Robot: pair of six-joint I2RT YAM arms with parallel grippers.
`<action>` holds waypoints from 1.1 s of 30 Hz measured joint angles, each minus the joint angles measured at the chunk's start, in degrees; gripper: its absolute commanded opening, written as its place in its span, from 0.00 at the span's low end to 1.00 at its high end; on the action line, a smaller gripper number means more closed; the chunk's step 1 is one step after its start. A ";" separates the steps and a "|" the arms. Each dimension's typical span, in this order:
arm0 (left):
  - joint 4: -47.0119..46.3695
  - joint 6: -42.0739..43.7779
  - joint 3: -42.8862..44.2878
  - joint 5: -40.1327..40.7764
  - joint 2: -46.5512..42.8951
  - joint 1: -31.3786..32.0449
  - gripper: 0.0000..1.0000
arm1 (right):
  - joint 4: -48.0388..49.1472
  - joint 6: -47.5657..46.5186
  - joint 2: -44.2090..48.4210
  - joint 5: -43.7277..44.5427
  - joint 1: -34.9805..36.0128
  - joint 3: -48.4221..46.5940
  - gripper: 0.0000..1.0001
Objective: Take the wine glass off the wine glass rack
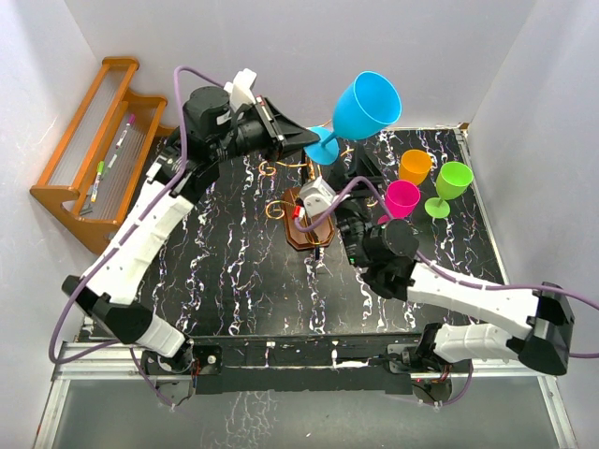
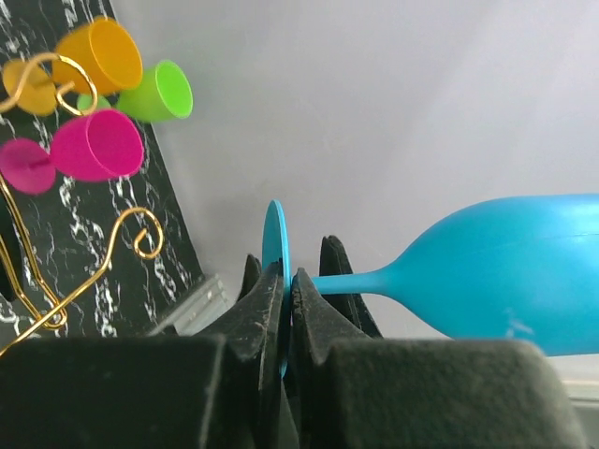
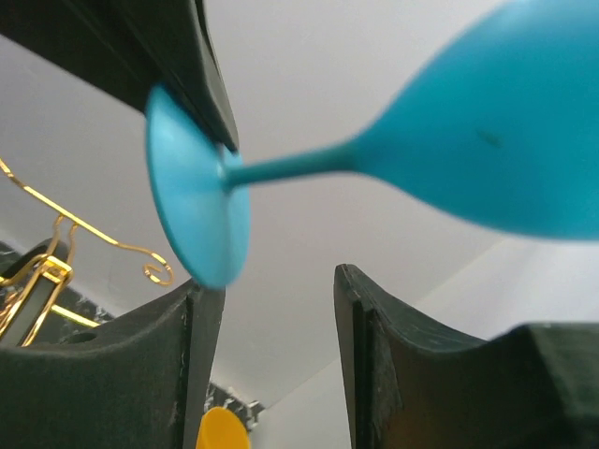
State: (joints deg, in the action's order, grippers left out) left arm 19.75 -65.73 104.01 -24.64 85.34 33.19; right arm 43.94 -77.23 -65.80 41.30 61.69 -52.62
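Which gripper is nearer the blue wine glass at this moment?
Left. The left gripper is shut on the foot of the blue wine glass, holding it tilted in the air. The right gripper is open close by the foot and stem, gripping nothing.

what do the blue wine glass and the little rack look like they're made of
The blue wine glass looks like plastic: opaque turquoise, dull matte sheen, not see-through. The wine glass rack has a glossy, varnished-looking brown wood base and thin shiny gold wire arms, likely metal.

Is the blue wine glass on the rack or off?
Off: the left gripper holds the glass by its foot, tipped sideways, clear of the rack.
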 measured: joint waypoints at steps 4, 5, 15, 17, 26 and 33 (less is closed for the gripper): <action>-1.79 0.11 -3.06 7.21 -4.90 0.24 0.00 | -9.29 7.04 6.62 3.67 1.64 -0.09 0.52; -2.38 0.15 -3.85 9.14 -6.16 0.24 0.00 | -12.37 9.51 8.15 4.39 1.66 -0.28 0.52; -3.87 5.84 -9.92 29.16 -16.57 0.20 0.00 | -41.18 39.56 6.60 10.51 -1.49 -10.80 0.23; -2.89 7.76 -10.38 33.22 -18.86 0.20 0.00 | -48.81 47.76 3.08 7.67 -6.67 -16.55 0.16; 0.76 16.92 -10.47 44.41 -29.18 0.20 0.00 | -80.91 76.96 -20.65 -29.40 -38.40 -58.62 0.09; 5.03 23.93 -11.50 41.90 -28.85 0.20 0.00 | -76.61 100.04 -25.70 -74.36 -48.72 -67.49 0.52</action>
State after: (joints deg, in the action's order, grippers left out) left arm 24.77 -41.80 92.51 17.26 56.49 33.39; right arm -32.67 22.81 -91.50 -33.06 12.97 -120.11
